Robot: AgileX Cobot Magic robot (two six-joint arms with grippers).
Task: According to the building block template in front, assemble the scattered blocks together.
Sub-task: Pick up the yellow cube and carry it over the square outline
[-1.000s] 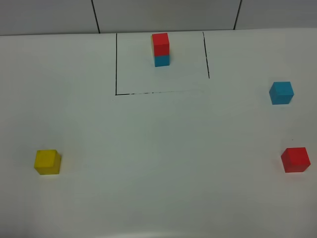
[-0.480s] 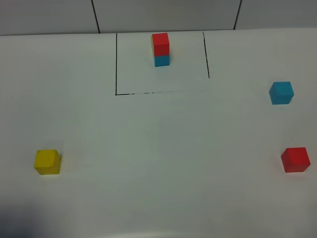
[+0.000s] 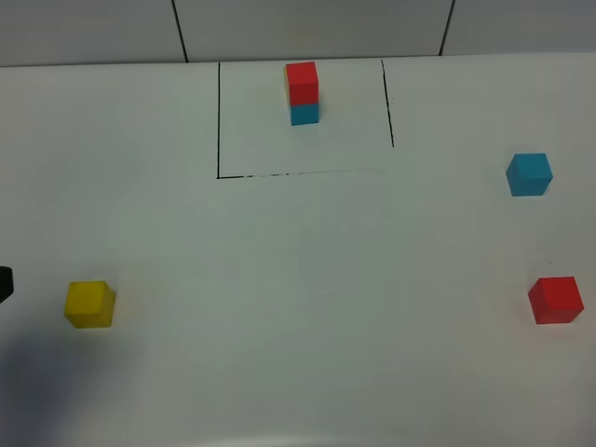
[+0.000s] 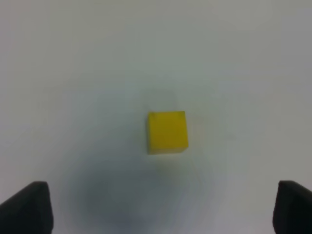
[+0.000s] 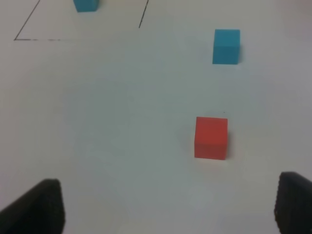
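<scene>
1. White table (image 3: pixel 279 279) fills the high view, with a tiled wall along the far edge. A black outline (image 3: pixel 219 121) marks a box at 12 o'clock.
2. The building block template (image 3: pixel 303 93) stands inside that box, red over cyan. Its yellow part is mostly hidden, showing at most a sliver beside the red.
3. The scattered blocks are all single, flat on the table and well apart: yellow cube (image 3: pixel 89 304) at 8 o'clock, cyan cube (image 3: pixel 529 174) at 3 o'clock, red cube (image 3: pixel 556 300) at 4 o'clock.
4. Left gripper (image 4: pixel 158 209): jaws spread wide, nothing between them. The yellow cube sits ahead of it, roughly centred on the gap and untouched. In the high view only a dark tip shows at the 9 o'clock edge, near that cube.
5. Right gripper (image 5: pixel 164 204): jaws spread, empty. The red cube is ahead of it with the cyan cube beyond, and it touches neither.
6. Progress: none visible. No two loose cubes touch and nothing is stacked. All three picks and the whole assembly are left.
7. My read: the left arm is lining up on yellow for the first grab.
</scene>
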